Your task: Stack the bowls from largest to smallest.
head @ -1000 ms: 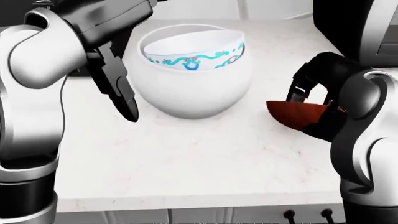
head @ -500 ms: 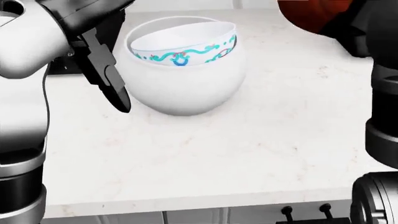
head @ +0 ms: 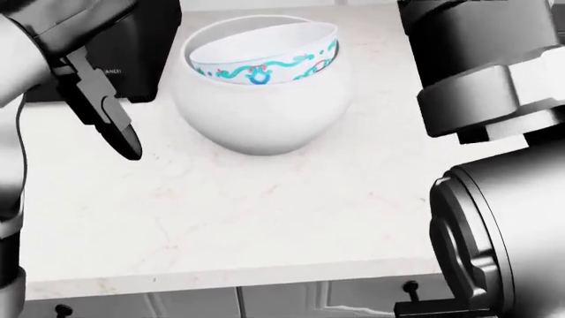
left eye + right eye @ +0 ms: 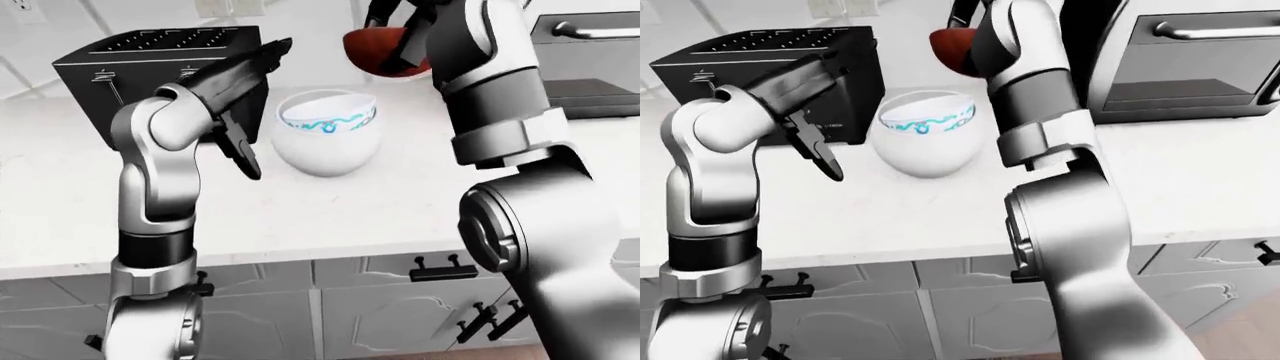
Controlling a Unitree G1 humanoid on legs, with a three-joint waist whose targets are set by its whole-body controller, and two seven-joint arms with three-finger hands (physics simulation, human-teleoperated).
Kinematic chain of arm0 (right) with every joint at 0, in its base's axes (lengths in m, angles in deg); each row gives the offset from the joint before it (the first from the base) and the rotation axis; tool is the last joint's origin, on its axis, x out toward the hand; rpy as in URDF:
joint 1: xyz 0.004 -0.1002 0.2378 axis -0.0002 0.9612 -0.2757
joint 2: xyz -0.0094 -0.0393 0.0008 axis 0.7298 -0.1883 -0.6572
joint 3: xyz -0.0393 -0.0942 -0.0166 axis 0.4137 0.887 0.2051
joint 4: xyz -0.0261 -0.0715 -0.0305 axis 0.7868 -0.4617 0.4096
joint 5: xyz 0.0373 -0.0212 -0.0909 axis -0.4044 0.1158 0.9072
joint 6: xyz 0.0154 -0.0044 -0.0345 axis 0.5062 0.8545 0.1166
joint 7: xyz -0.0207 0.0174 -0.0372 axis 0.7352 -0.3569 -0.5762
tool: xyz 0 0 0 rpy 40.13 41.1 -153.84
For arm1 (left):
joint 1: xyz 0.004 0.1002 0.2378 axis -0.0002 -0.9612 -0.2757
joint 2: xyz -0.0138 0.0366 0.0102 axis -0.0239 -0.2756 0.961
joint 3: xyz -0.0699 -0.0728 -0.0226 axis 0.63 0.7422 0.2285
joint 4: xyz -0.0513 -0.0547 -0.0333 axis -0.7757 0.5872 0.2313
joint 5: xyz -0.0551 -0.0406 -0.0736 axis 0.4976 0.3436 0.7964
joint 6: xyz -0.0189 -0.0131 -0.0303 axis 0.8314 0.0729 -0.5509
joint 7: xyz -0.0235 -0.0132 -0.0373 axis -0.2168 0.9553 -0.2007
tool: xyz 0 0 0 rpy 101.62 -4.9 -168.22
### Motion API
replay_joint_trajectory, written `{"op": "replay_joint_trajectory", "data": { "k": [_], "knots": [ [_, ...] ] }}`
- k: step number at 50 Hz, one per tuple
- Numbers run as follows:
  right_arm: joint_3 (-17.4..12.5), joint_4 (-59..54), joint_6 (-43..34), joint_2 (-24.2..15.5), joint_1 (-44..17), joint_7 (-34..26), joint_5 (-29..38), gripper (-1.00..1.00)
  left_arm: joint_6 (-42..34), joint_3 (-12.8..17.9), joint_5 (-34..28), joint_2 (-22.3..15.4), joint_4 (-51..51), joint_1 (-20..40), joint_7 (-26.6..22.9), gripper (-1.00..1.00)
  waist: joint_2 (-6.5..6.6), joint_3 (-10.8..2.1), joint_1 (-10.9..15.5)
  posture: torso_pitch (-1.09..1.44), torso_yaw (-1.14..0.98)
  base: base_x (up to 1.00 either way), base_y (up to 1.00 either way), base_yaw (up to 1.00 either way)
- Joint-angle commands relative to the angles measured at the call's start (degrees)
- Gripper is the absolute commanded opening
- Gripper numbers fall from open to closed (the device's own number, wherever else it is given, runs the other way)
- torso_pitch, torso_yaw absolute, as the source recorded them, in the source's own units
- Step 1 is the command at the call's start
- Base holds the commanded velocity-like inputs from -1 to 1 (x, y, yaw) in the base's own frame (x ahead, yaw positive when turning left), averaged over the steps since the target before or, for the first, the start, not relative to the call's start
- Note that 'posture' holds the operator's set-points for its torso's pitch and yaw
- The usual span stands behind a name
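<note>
White counter (image 3: 265, 218): large white bowl (image 3: 265, 116) sits there, patterned bowl (image 3: 265, 56) tilted inside it. My right hand (image 4: 400, 34) grips the red bowl (image 4: 372, 51), raised above them. Left hand (image 3: 110, 126) hangs just left, fingers open, empty. Black toaster (image 4: 150, 64) beside.

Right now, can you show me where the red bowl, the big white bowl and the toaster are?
red bowl (image 4: 368, 52): left-eye view, on its outer side.
white bowl (image 3: 265, 112): head view, on its round outer wall.
toaster (image 4: 150, 75): left-eye view, on its dark side panel.
</note>
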Motion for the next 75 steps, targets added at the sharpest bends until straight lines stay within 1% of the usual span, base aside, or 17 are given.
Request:
{"op": "replay_joint_trajectory", "data": {
  "k": [1, 6, 13, 28, 37, 42, 45, 48, 53, 64, 65, 66, 67, 70, 72, 73, 75],
  "knots": [
    [-0.2, -0.1, 1.9, -0.4, -3.5, 4.9, -1.4, -1.0, 0.6, 1.1, 0.9, -1.0, -2.1, 1.9, 0.8, 1.0, 0.21, -1.77, 0.0, -0.2, 0.0, 0.0, 0.0, 0.0],
    [-0.1, -5.7, 3.6, 0.6, -4.9, 9.6, -4.8, -1.0, 0.7, 1.7, 1.8, -2.2, -1.9, 1.8, 0.9, 1.0, 0.31, -1.84, 0.0, -0.2, 0.0, 0.0, 0.0, 0.0],
    [0.8, -12.4, 6.9, 1.6, -5.5, 13.2, -8.4, -1.0, 1.5, 1.7, 2.7, -2.7, -1.0, 1.0, 2.1, 1.0, 0.46, -2.12, 0.1, -0.2, 0.0, 0.0, 0.0, 0.0],
    [2.1, -18.9, 11.5, 3.4, -8.8, 16.1, -10.1, -1.0, 1.8, 2.2, 4.1, -3.6, -0.3, 1.1, 2.9, 1.0, 0.73, -2.21, 0.1, -0.2, 0.0, 0.0, 0.0, 0.0],
    [1.0, -21.7, 18.9, 4.8, -7.4, 22.4, -12.9, -1.0, 2.6, 2.5, 5.0, -3.4, 1.2, 0.1, 4.8, 1.0, 0.84, -2.5, 0.0, -0.2, 0.0, 0.0, 0.0, 0.0],
    [0.3, -22.3, 20.6, 5.5, -7.6, 23.2, -15.2, -1.0, 2.7, 2.2, 5.2, -3.5, 1.8, 0.4, 5.5, 1.0, 0.84, -2.54, -0.1, -0.2, 0.0, 0.0, 0.0, 0.0],
    [0.6, -22.8, 21.8, 5.6, -7.3, 23.7, -15.8, -1.0, 2.7, 2.4, 5.9, -3.6, 1.1, 0.1, 5.1, 1.0, 0.83, -2.47, -0.1, -0.2, 0.0, 0.0, 0.0, 0.0],
    [1.2, -23.2, 22.6, 6.1, -6.5, 24.0, -15.6, -1.0, 2.5, 2.7, 6.5, -3.9, 0.2, -0.4, 4.5, 1.0, 0.82, -2.45, -0.1, -0.2, 0.0, 0.0, 0.0, 0.0],
    [1.6, -23.8, 23.2, 6.0, -5.5, 25.4, -14.9, -1.0, 3.6, 2.9, 7.0, -4.3, 1.0, -1.4, 5.3, 1.0, 0.83, -2.65, 0.0, -0.2, 0.0, 0.0, 0.0, 0.0],
    [1.3, -24.4, 24.7, 6.2, -3.9, 27.6, -14.7, -1.0, 4.0, 2.9, 7.3, -4.5, 1.6, -1.8, 5.7, 1.0, 0.81, -2.9, 0.1, -0.2, 0.0, 0.0, 0.0, 0.0],
    [1.2, -24.5, 24.7, 6.1, -3.9, 27.9, -14.7, -0.95, 4.0, 2.9, 7.4, -4.6, 1.5, -1.8, 5.6, 1.0, 0.82, -2.92, 0.1, -0.2, 0.0, 0.0, 0.0, 0.0],
    [1.2, -24.6, 24.9, 6.2, -3.7, 28.1, -14.7, -0.81, 4.2, 3.0, 7.3, -4.8, 1.8, -1.8, 5.7, 1.0, 0.83, -2.94, 0.1, -0.2, 0.0, 0.0, 0.0, 0.0],
    [1.2, -24.6, 24.8, 6.2, -3.7, 28.2, -14.7, -0.76, 4.3, 3.0, 7.4, -4.9, 2.0, -1.6, 5.8, 1.0, 0.83, -2.95, 0.1, -0.2, 0.0, 0.0, 0.0, 0.0],
    [1.2, -24.7, 24.8, 6.3, -3.5, 28.5, -14.6, -0.76, 4.5, 3.2, 7.6, -5.2, 1.8, -1.8, 5.6, 1.0, 0.85, -3.01, 0.1, -0.2, 0.0, 0.0, 0.0, 0.0],
    [1.1, -24.7, 24.7, 6.3, -3.5, 28.5, -14.7, -0.7, 4.9, 3.4, 7.7, -5.5, 2.2, -2.0, 5.8, 1.0, 0.87, -3.04, 0.1, -0.2, 0.0, 0.0, 0.0, 0.0],
    [1.2, -24.7, 24.7, 6.3, -3.4, 28.5, -14.6, -0.62, 4.8, 3.5, 7.8, -5.7, 2.3, -1.9, 5.7, 1.0, 0.87, -3.04, 0.1, -0.2, 0.0, 0.0, 0.0, 0.0],
    [1.1, -24.7, 24.8, 6.3, -3.4, 28.6, -14.6, -0.58, 4.8, 3.5, 7.8, -5.6, 2.3, -1.9, 5.9, 1.0, 0.89, -3.08, 0.1, -0.2, 0.0, 0.0, 0.0, 0.0]
  ]
}}
